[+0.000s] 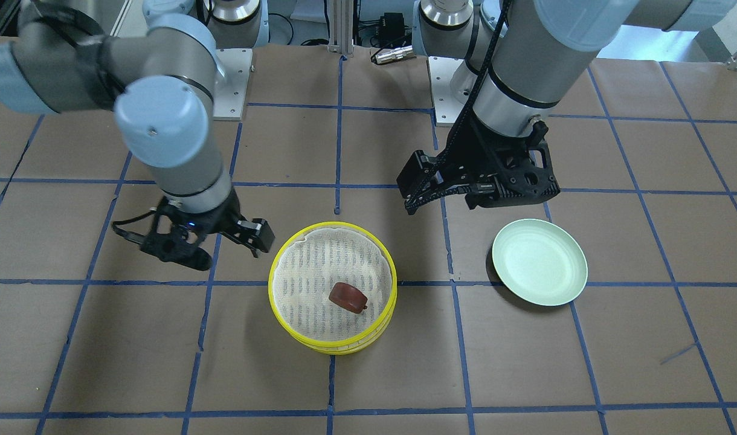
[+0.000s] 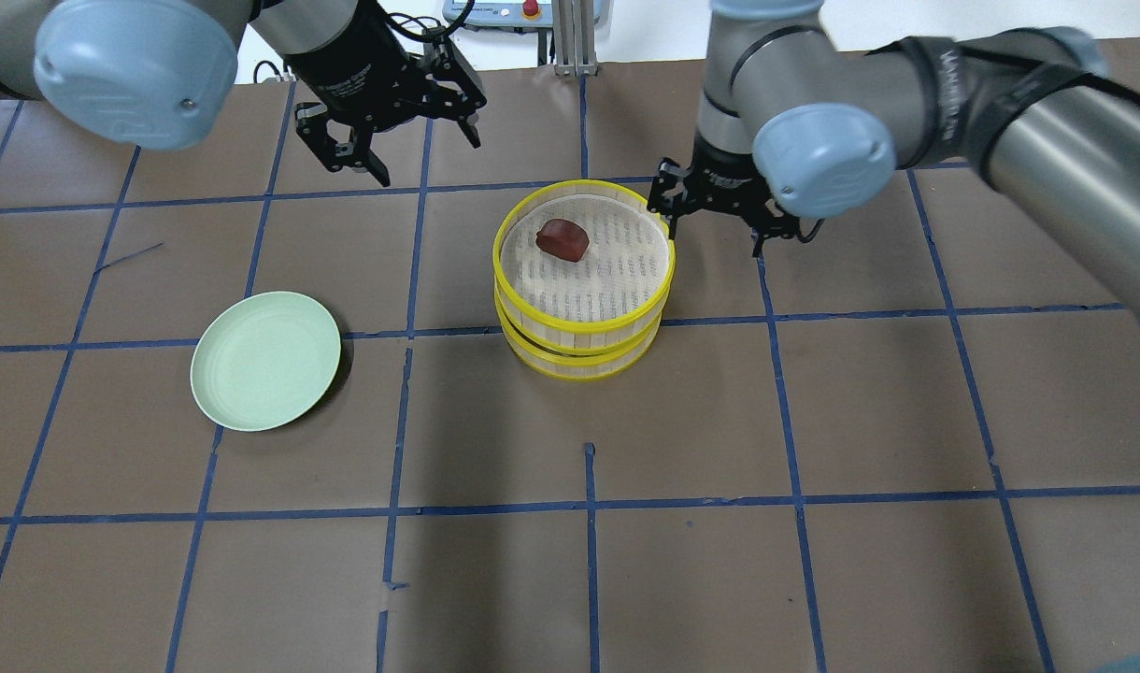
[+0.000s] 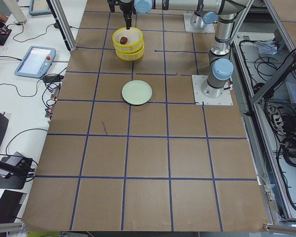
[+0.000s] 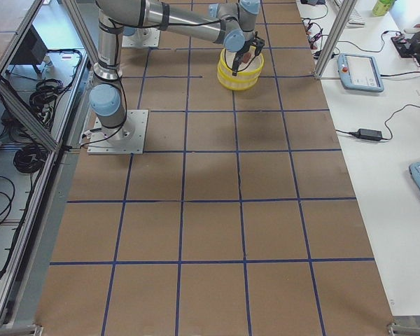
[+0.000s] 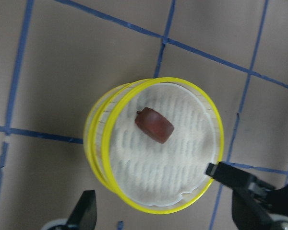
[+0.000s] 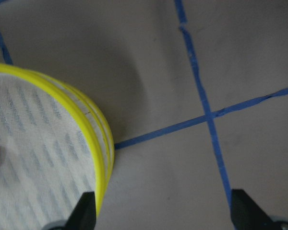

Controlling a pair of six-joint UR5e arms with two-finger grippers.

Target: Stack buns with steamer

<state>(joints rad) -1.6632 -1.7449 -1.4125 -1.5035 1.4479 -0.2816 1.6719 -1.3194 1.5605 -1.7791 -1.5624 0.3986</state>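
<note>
Two yellow-rimmed steamer trays (image 2: 584, 322) stand stacked mid-table. A dark reddish-brown bun (image 2: 562, 240) lies on the top tray's white liner; it also shows in the left wrist view (image 5: 154, 125). The white bun is hidden. My right gripper (image 2: 715, 213) is open and empty, raised beside the stack's right side, with one fingertip (image 1: 261, 235) close to the rim. In the right wrist view the rim (image 6: 98, 139) lies at the left. My left gripper (image 2: 397, 140) is open and empty, raised behind the stack and to its left.
A pale green plate (image 2: 265, 360) with nothing on it lies to the left of the stack, also seen in the front view (image 1: 539, 261). The table is brown with a blue tape grid. The arm bases (image 1: 441, 90) stand at the robot's edge of the table.
</note>
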